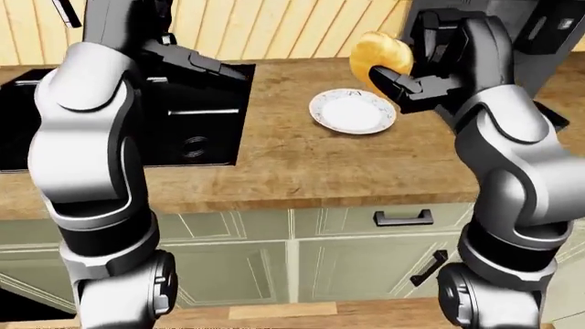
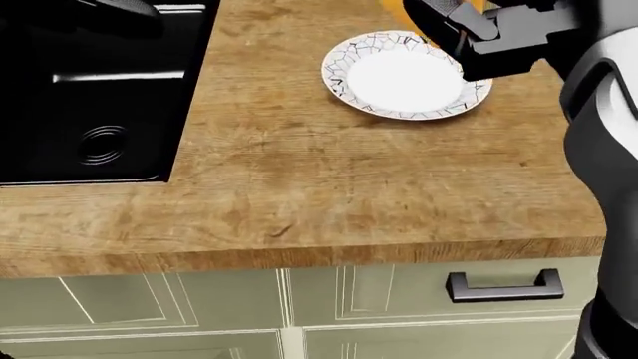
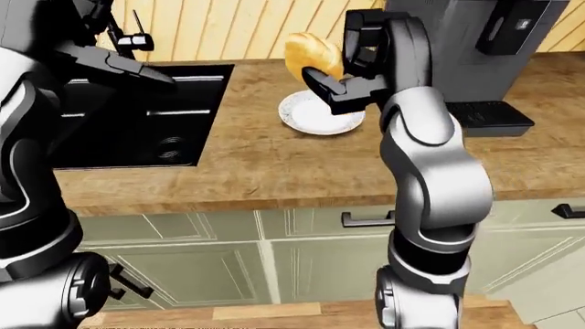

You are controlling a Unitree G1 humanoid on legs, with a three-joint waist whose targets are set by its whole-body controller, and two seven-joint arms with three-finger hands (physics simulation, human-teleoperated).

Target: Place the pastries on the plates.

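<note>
Wooden countertop (image 2: pixel 329 187) fills the scene, running over pale green cabinets (image 1: pixel 365 253) with dark pull handles, and a plank wall closes off the top of both eye views. Set into the counter at the views' left is a black sink (image 2: pixel 99 97); a dark coffee machine (image 3: pixel 475 48) stands at the right-eye view's upper right, well apart from the sink.

Between those two sits a white plate (image 2: pixel 404 75) with a patterned rim, bare on its face and with open wood on every side. The counter's near edge lies well below it in the head view, so there is plenty of room to lower something there.

Raised above the plate's far-right side, the right hand (image 1: pixel 411 68) has its fingers closed round a golden pastry (image 1: pixel 376 58), holding it clear of the dish. The pastry looks light, soft and crumbly, likely to dent under a hard squeeze, so a gentle hold across its broad middle would suit it, as would a short drop.

Over the sink hangs the left hand (image 3: pixel 128 65), fingers extended and holding nothing; it is well apart from the plate and out of the right arm's path.
</note>
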